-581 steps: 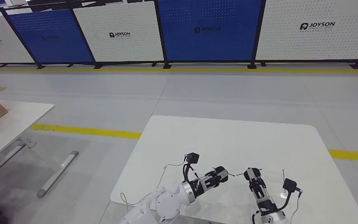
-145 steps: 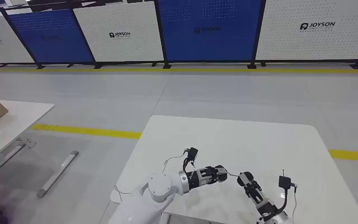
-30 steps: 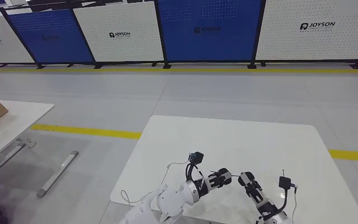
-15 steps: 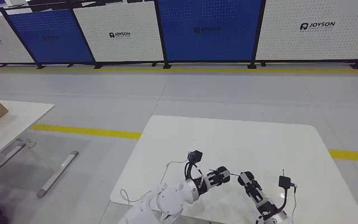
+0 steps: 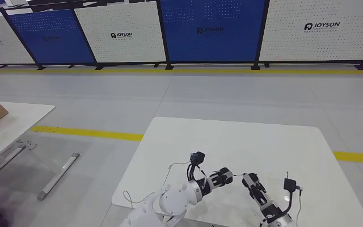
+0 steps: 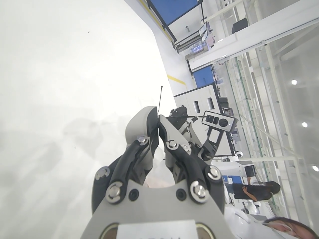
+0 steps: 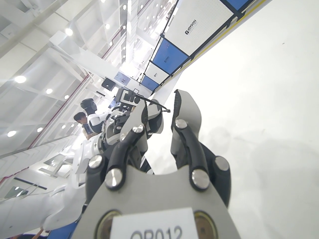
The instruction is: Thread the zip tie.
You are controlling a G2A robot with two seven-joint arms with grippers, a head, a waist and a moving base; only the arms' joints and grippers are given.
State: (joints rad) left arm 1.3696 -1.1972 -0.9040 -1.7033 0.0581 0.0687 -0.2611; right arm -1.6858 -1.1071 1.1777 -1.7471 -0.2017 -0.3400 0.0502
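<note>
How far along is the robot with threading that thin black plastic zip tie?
Done: the thin black plastic zip tie is picked up, pinched in the shut left gripper above the white table. In hand: one end of it reaches between the open fingers of the right gripper, close opposite. Left: no closed loop shows, so the tail apparently still has to go through the head.

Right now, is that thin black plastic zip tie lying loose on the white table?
No: the left gripper is shut on the zip tie, which pokes out past it.
</note>
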